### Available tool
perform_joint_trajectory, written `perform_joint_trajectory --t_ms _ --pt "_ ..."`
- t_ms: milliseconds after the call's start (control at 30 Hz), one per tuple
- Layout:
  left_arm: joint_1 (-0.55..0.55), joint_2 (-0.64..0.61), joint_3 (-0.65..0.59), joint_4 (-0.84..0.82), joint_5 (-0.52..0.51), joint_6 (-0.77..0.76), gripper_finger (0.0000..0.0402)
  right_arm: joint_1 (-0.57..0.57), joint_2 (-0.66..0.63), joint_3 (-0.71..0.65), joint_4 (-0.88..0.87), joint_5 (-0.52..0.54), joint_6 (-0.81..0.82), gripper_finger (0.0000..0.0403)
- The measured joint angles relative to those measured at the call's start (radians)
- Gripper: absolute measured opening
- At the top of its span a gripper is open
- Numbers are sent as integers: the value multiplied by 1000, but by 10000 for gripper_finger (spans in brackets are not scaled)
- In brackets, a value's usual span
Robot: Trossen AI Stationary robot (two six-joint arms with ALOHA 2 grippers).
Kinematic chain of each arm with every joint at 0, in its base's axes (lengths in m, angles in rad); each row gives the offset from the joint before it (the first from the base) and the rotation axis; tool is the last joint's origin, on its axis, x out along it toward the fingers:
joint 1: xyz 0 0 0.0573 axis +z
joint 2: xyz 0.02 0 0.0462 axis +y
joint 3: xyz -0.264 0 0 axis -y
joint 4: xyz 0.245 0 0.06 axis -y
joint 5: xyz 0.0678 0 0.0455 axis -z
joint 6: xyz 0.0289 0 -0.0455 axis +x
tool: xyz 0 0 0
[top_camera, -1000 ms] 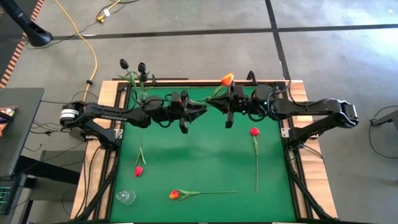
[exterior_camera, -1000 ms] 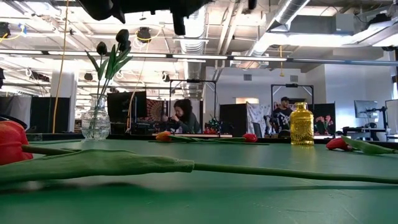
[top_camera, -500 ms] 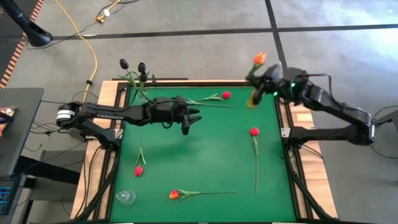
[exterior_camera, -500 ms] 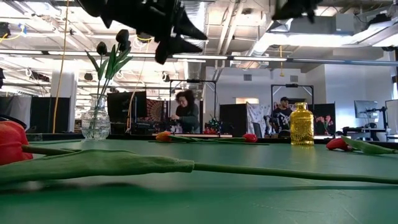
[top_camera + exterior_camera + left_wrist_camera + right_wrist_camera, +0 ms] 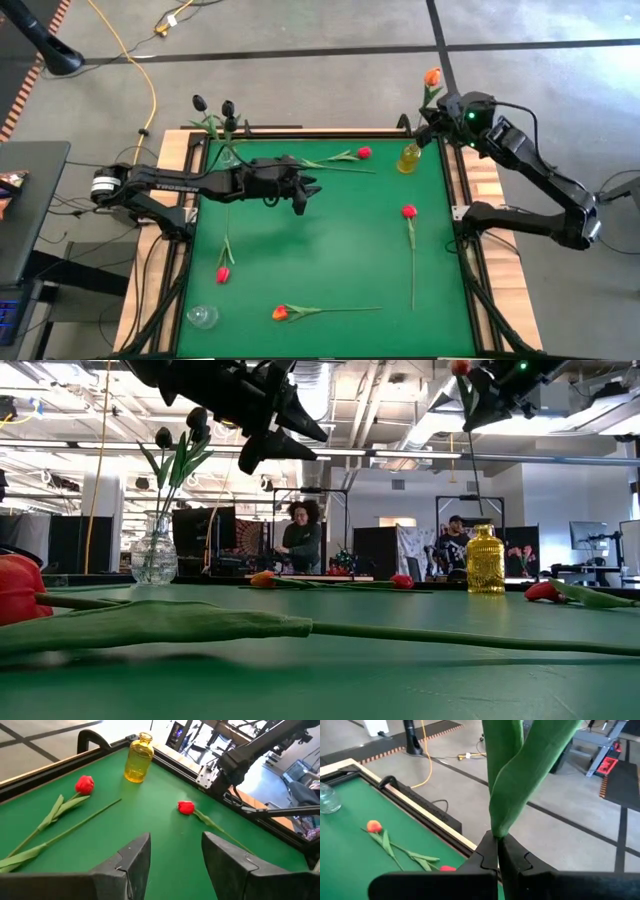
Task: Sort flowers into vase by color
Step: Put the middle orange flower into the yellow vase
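I see my right gripper [image 5: 497,857] pinching an orange flower [image 5: 431,79] above the yellow vase [image 5: 408,158], its stem tip hidden, while my left gripper [image 5: 172,855] hangs open mid-table.

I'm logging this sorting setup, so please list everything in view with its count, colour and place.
Black tulips: three, standing in the clear vase at the table's far-left corner.
Yellow vase: one, far-right corner, empty.
Orange tulips: two, one held above the yellow vase, one lying at the table's far side.
Red tulips: four lying on the green table, at and.
Clear cup: one, near-left corner.
People: two, in the room beyond.
Left gripper: open, over the table's far-left part.
Right gripper: shut on an orange tulip's stem.
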Motion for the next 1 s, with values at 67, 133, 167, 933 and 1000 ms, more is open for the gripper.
perform_joint_trajectory --t_ms 67,133,167,933,1000 --pt "0 0 0 -4 -2 -6 165 0 2 0 0 -1 -3 25" --pt "0 0 0 -6 -8 -7 165 0 4 0 1 -1 -12 25" --pt "0 0 0 -5 -12 -8 165 0 7 0 4 -1 -17 25" --pt "-1 0 0 -6 -15 5 165 -26 49 0 3 7 -33 26" --pt "-1 0 0 -6 -15 5 165 -28 57 -1 -8 7 -34 26"
